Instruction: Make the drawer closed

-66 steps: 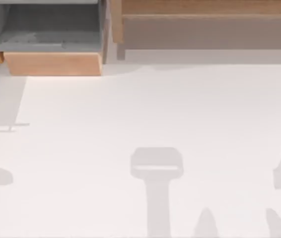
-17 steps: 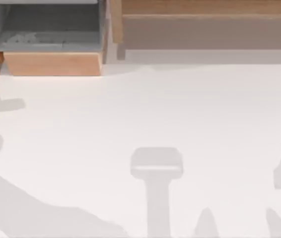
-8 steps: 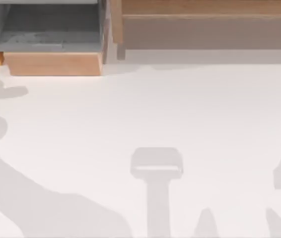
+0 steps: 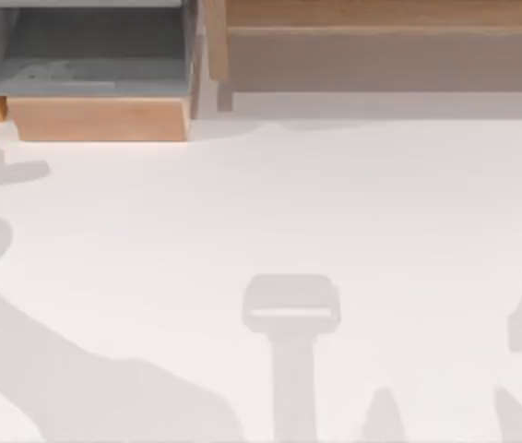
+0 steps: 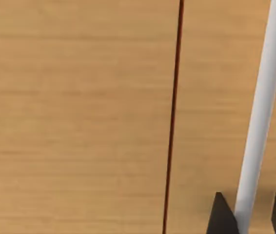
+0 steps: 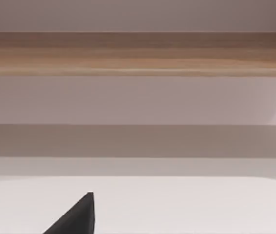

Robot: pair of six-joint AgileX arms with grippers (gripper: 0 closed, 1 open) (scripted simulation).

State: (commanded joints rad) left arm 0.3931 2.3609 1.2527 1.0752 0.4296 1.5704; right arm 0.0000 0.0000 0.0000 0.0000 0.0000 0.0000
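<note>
The white table (image 4: 270, 212) spans the whole top view. At its far left corner sits the drawer (image 4: 95, 83), pulled open, its tan front panel facing the near side and its grey floor exposed. Just beside it to the right, along the far edge, stands the long wooden shelf (image 4: 381, 37) with a grey-brown recess.

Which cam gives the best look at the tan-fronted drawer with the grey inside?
Top view: the box-shaped drawer with light tan wooden front and grey inner walls sits pulled open at the table's far left, front panel and floor both visible. Left wrist view gives close tan wood with a white bar; right wrist view, the long wooden shelf.
</note>
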